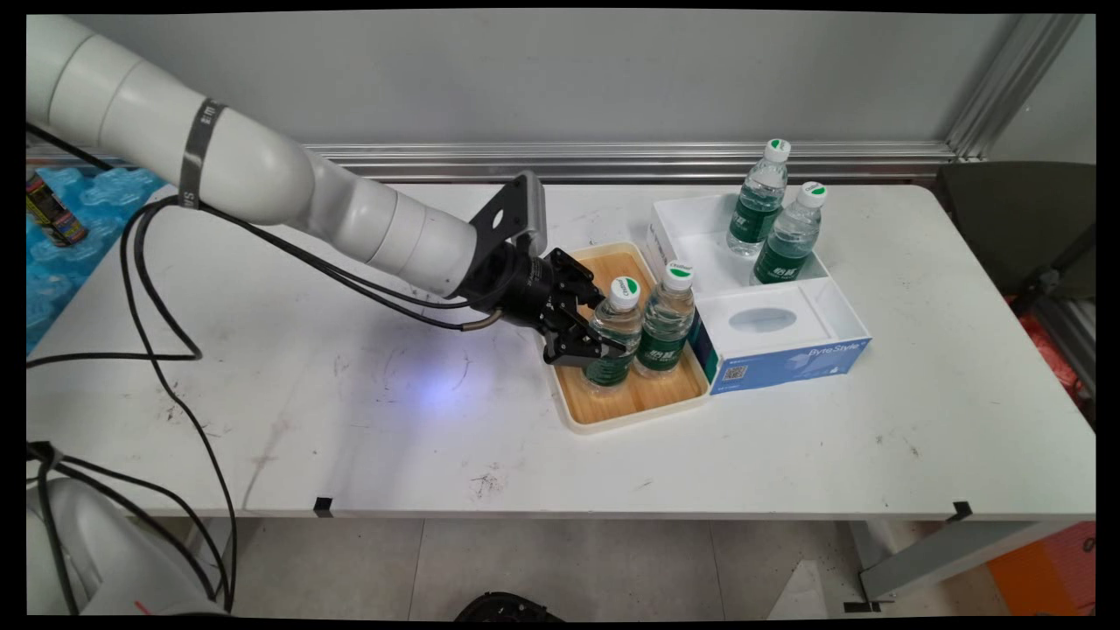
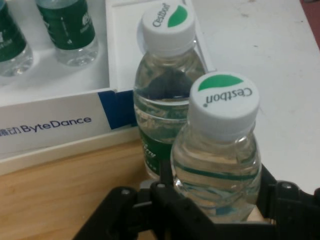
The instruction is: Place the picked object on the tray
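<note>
My gripper [image 1: 608, 328] [image 2: 215, 192] is low over a wooden tray [image 1: 630, 407] [image 2: 65, 190] with a cream rim. Its fingers stand on either side of a small water bottle [image 1: 619, 325] [image 2: 220, 150] with a white cap and green label, shut on its body. The bottle stands upright near the tray's middle. A second bottle of the same kind [image 1: 667, 324] [image 2: 165, 90] stands right beside it, touching or nearly so, on the side towards the white box.
An open white box with a blue side [image 1: 691, 227] [image 2: 50, 80] abuts the tray on the right and holds two more bottles [image 1: 758, 206] [image 1: 790, 236]. Blue packaging with a can [image 1: 52, 210] lies at the far left. A dark chair [image 1: 1015, 227] stands past the table's right end.
</note>
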Action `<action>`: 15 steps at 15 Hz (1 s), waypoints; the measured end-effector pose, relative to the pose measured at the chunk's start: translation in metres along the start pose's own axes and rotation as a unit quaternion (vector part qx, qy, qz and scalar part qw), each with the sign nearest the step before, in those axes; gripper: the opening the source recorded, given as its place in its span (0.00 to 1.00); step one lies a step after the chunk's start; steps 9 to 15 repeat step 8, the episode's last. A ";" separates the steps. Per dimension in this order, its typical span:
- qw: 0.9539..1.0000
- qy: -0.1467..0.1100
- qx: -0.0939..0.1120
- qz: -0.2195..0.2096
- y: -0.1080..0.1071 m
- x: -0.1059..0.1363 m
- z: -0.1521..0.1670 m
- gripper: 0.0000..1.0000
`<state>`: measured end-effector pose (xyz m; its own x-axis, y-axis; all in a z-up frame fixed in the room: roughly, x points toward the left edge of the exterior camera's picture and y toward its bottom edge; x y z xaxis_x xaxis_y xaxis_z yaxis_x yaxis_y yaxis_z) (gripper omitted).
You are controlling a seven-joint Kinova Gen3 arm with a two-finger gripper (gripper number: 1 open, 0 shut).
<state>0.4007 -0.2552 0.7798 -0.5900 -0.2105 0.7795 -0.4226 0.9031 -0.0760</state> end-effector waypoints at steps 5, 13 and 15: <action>1.000 -0.001 -0.002 -0.002 0.001 -0.007 0.004 1.00; 1.000 -0.002 -0.002 -0.002 0.001 -0.009 0.004 1.00; 1.000 -0.002 -0.002 -0.002 0.001 -0.009 0.004 1.00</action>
